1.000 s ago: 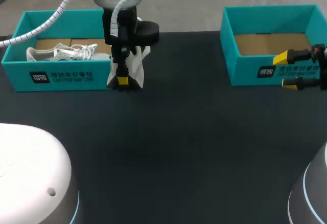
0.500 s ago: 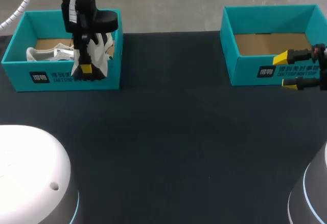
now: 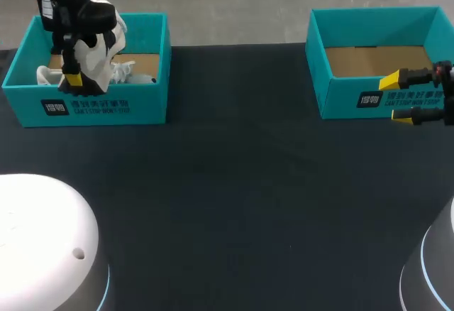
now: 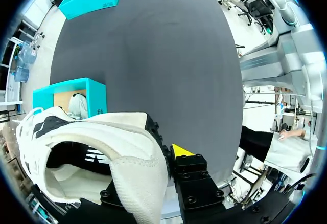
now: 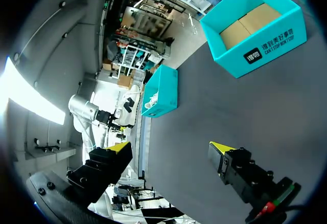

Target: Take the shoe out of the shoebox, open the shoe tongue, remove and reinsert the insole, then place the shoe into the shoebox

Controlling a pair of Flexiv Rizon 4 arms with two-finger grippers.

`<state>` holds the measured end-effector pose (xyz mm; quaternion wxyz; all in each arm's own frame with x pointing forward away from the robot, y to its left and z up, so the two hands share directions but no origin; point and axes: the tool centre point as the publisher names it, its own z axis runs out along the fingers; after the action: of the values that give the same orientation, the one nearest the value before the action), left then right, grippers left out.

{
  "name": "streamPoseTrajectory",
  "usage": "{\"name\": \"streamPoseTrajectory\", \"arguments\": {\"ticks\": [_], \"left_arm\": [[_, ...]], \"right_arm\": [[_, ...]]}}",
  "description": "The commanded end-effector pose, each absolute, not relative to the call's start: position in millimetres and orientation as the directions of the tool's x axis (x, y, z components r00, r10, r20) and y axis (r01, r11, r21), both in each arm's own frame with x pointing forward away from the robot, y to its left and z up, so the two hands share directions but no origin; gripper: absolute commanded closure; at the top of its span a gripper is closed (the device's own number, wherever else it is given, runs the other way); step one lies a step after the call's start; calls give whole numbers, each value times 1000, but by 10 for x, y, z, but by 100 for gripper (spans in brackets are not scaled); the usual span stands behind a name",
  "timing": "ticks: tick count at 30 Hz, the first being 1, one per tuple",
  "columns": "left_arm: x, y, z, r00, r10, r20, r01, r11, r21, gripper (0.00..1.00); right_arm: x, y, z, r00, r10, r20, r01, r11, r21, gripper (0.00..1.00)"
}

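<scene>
Shoe (image 3: pixel 101 50), white with dark marks on its side, is held on end over the left part of the left shoebox (image 3: pixel 106 106), a teal carton at the table's far left. The left gripper (image 3: pixel 76 81) has it pinched: its fingers stand close together, closed on the padded collar. In the left wrist view the shoe's (image 4: pixel 102 150) mouth faces the camera. One yellow fingertip (image 4: pixel 181 151) presses the outside of the collar, while the other finger is hidden behind the shoe's wall. From the head view the shoe's lower end sits about level with the box's front rim. I cannot tell whether it touches the box or what lies in it.

Inside the same box lies a second shoe (image 3: pixel 131 77), white, with loose laces. It rests on the brown cardboard floor just beside and under the held one. The wrist view shows part of it (image 4: pixel 79 105) over the teal wall (image 4: pixel 97 101).

A dark table (image 3: pixel 234 183) stretches between the two cartons.

At the far right stands the right shoebox (image 3: pixel 347 101), also teal, its brown floor showing. Just in front of its right end the right gripper (image 3: pixel 397 99) hangs above the table with its fingers spread wide and nothing between them. In the right wrist view its yellow tips (image 5: pixel 220 147) stand far apart over bare tabletop, with the right shoebox (image 5: pixel 265 50) ahead of them and apart from them.
</scene>
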<state>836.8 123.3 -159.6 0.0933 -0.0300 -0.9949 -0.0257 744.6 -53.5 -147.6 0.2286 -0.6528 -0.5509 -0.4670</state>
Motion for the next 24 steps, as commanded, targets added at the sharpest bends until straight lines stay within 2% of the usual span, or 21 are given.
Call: {"name": "streamPoseTrajectory", "arguments": {"ticks": [1, 10, 24], "left_arm": [[8521, 1459, -1573, -974, 78, 211, 91, 995, 51, 100], [8712, 1766, -1444, -952, 213, 220, 230, 972, 53, 100], [8733, 1778, -1433, -956, 193, 221, 210, 976, 60, 100]], "right_arm": [[7437, -532, -1475, -40, 509, 860, 933, -289, 215, 0], [7437, -532, -1475, -40, 509, 860, 933, -289, 215, 0], [7437, -532, -1475, -40, 509, 860, 933, -289, 215, 0]]}}
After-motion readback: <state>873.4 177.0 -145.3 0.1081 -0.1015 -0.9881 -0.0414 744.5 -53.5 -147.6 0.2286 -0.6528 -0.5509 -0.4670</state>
